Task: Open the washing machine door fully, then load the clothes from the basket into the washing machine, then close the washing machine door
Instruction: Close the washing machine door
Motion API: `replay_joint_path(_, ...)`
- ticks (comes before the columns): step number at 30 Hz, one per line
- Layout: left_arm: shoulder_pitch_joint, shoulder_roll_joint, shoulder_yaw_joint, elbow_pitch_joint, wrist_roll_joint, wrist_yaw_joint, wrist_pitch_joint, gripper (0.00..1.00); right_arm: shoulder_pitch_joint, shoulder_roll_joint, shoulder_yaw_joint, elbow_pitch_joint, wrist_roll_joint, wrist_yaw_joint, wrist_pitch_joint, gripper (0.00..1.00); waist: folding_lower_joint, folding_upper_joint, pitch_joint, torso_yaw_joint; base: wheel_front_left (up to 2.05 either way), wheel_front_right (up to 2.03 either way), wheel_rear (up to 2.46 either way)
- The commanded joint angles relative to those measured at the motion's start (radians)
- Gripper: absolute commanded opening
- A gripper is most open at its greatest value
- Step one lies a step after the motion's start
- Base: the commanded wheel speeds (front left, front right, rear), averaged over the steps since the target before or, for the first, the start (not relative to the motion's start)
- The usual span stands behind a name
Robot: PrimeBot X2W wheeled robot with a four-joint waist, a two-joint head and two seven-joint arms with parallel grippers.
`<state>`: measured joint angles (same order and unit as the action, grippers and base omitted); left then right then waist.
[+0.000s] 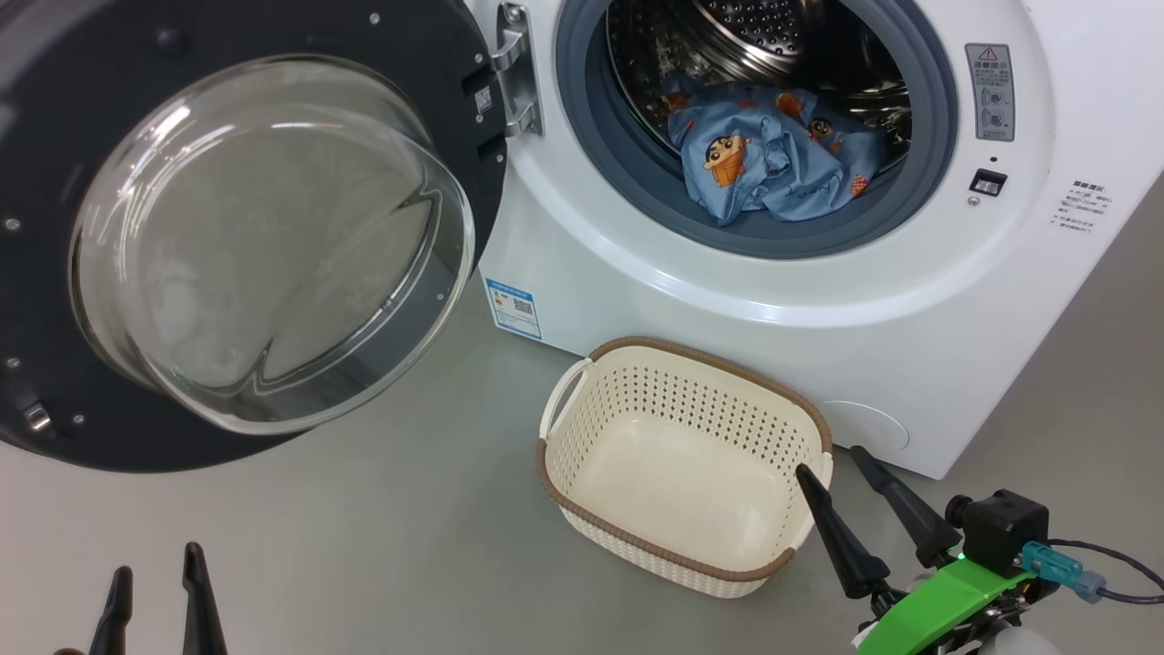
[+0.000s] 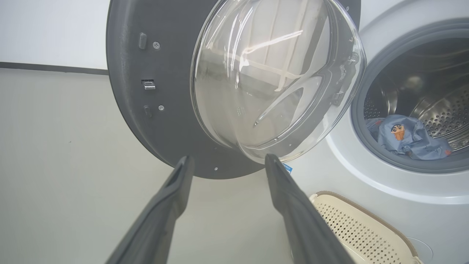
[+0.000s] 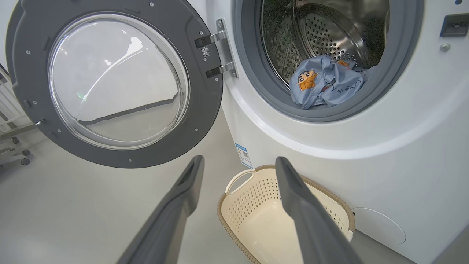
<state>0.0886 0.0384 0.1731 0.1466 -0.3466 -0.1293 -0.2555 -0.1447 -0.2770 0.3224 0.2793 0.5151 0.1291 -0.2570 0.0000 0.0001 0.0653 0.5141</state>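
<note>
The left gripper (image 1: 156, 564) sits at the lower left of the head view. Its two dark fingers are apart with only air between them. In its own wrist view they point toward the lower edge of the open washing machine door (image 2: 274, 80). The right gripper (image 1: 830, 462) is at the lower right, its fingers likewise spread and holding nothing. One of its fingertips (image 1: 814, 496) shows against the near right corner of the basket (image 1: 673, 409); I cannot tell whether it touches the rim. The other tip lies just outside that corner, over the floor (image 1: 364, 528) close to the washing machine (image 1: 818, 318).

The basket stands upright on the grey floor, just beside the foot of the machine and below its opening. Its smooth cream bottom is in plain sight from wall to wall, ringed by perforated sides and a brown rim. One handle (image 1: 564, 391) is turned toward the machine's blue label (image 1: 512, 307).

The clothes (image 1: 773, 164) lie inside the steel drum (image 1: 755, 36). They form a crumpled heap of blue fabric with orange-brown cartoon figures, resting low at the front, the near edge against the grey-blue gasket (image 1: 627, 173).

The door is swung wide on its hinge (image 1: 516, 68) to the left of the opening, with its inside face and bulging glass bowl turned toward the robot.
</note>
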Motion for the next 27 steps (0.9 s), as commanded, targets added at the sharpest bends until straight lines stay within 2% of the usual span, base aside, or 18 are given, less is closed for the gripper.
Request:
replay_joint_path(1,-0.005,0.012,0.039,-0.03,-0.011,-0.001,-0.006,1.0,-0.033,-0.009,0.028,-0.016,0.016,0.002,-0.005,1.0,0.0,-0.0001,0.001,0.0,0.0,0.0,0.0)
replay_joint_path(5,-0.014,0.012,0.033,-0.036,-0.027,-0.001,-0.006,1.0,-0.039,-0.01,0.033,-0.013,0.018,0.002,-0.005,1.0,0.0,-0.0001,0.004,0.0,0.0,0.0,0.0)
replay_joint_path(6,-0.021,0.012,0.035,-0.042,-0.038,-0.001,-0.006,0.91,-0.039,-0.009,0.033,-0.013,0.019,0.002,-0.005,1.0,0.0,-0.0001,0.005,0.0,0.0,0.0,0.0)
replay_joint_path(7,-0.03,0.012,0.042,-0.053,-0.051,-0.001,-0.006,0.66,-0.037,-0.007,0.033,-0.014,0.019,0.002,-0.005,1.0,0.0,-0.0001,0.005,0.0,0.0,0.0,0.0)
replay_joint_path(9,-0.053,0.012,0.068,-0.089,-0.074,-0.001,-0.006,0.0,-0.032,-0.004,0.03,-0.015,0.019,0.002,-0.005,1.0,0.0,-0.0001,0.006,0.0,0.0,0.0,0.0)
replay_joint_path(12,-0.082,0.035,0.098,-0.133,-0.09,-0.001,-0.006,0.0,-0.024,-0.002,0.023,-0.017,0.018,0.002,-0.005,1.0,0.0,-0.0001,0.009,-0.001,0.0,0.0,0.0)
replay_joint_path(15,-0.143,0.11,0.133,-0.176,-0.15,-0.001,-0.006,0.0,-0.015,-0.001,0.009,-0.022,0.013,0.002,-0.005,1.0,0.0,-0.0001,0.02,-0.001,0.0,0.0,0.0)
replay_joint_path(18,-0.226,0.223,0.158,-0.176,-0.227,-0.001,-0.006,0.0,-0.008,-0.001,-0.007,-0.028,0.007,0.002,-0.005,1.0,0.0,-0.0001,0.031,-0.002,0.0,0.0,0.0)
replay_joint_path(21,-0.332,0.354,0.174,-0.116,-0.325,-0.001,-0.006,0.0,0.0,0.002,-0.026,-0.035,0.0,0.002,-0.005,1.0,0.0,-0.0001,0.041,-0.005,0.0,0.0,0.0)
replay_joint_path(27,-0.529,0.572,0.163,0.147,-0.566,-0.001,0.008,0.0,0.007,0.0,-0.035,-0.047,-0.013,0.002,-0.005,1.0,0.0,-0.0001,0.067,-0.036,0.0,0.0,0.0)
